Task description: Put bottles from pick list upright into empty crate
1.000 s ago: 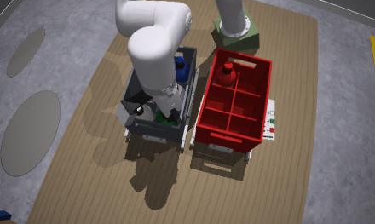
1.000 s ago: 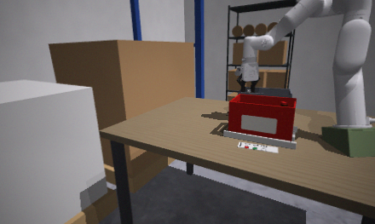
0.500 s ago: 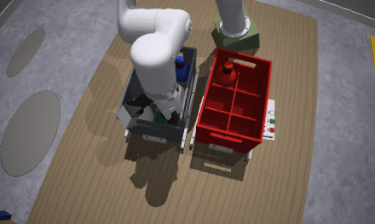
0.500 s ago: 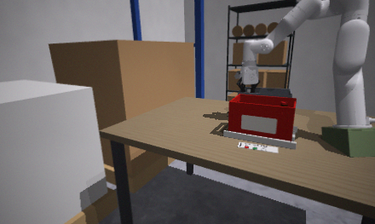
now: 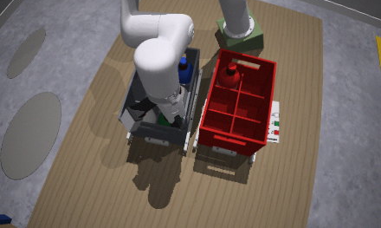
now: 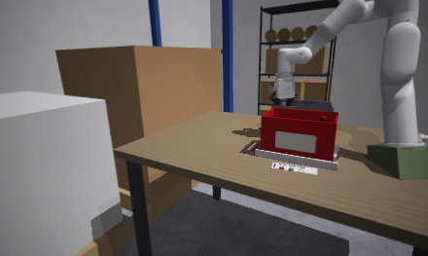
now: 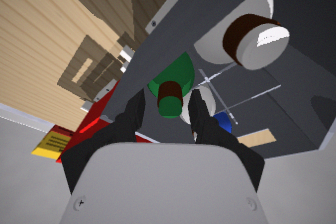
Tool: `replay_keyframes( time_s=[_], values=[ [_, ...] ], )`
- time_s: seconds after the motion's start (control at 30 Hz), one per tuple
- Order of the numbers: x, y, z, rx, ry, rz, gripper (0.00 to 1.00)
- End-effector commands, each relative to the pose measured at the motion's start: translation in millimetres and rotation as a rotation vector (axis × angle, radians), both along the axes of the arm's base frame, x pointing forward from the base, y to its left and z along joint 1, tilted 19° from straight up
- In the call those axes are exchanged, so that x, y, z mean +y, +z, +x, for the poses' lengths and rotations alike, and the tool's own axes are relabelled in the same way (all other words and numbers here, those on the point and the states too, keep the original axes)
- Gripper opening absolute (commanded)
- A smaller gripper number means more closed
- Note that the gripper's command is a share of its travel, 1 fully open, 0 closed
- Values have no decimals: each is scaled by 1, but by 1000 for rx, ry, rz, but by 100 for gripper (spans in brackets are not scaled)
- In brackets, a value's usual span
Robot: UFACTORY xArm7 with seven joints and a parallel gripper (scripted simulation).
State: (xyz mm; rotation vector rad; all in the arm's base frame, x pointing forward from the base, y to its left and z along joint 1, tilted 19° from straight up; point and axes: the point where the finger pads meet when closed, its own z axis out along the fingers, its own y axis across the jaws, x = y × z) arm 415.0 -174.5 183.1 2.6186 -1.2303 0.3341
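The red crate (image 5: 209, 138) (image 6: 269, 126) (image 7: 96, 119) holds a red bottle (image 5: 228, 77), upright in a back left compartment. The grey crate (image 5: 138, 128) (image 6: 313, 105) (image 7: 152, 47) holds a green bottle (image 5: 164, 120) (image 7: 179, 72), a blue bottle (image 5: 185, 74) (image 7: 223, 122), a large near white bottle (image 7: 262, 46) and another white bottle (image 7: 208, 100). My gripper (image 5: 174, 120) (image 6: 283, 103) (image 7: 167, 96) is open, its fingertips on either side of the green bottle's cap and neck. The pick list (image 5: 275, 111) (image 6: 311, 171) shows red, green and white labels from its black bar; its counts are too small to read.
The crates stand side by side on white supports on the wooden table (image 5: 108, 184) (image 6: 209, 148). The grey crate's walls and dividers are close around the fingers. The arm's green base block (image 5: 244, 42) (image 6: 406, 164) is behind the red crate.
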Motion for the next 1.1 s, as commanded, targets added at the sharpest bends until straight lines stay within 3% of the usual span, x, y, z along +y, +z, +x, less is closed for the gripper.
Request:
replay_keyframes(
  time_s=[0.0, 0.13, 0.17, 1.07],
  values=[
    [0, 1, 1, -4, 1, -1, 65],
    [0, 1, 1, -4, 1, -1, 65],
    [1, 5, 1, -4, 1, -1, 0],
    [1, 5, 1, -4, 1, -1, 0]
  ],
)
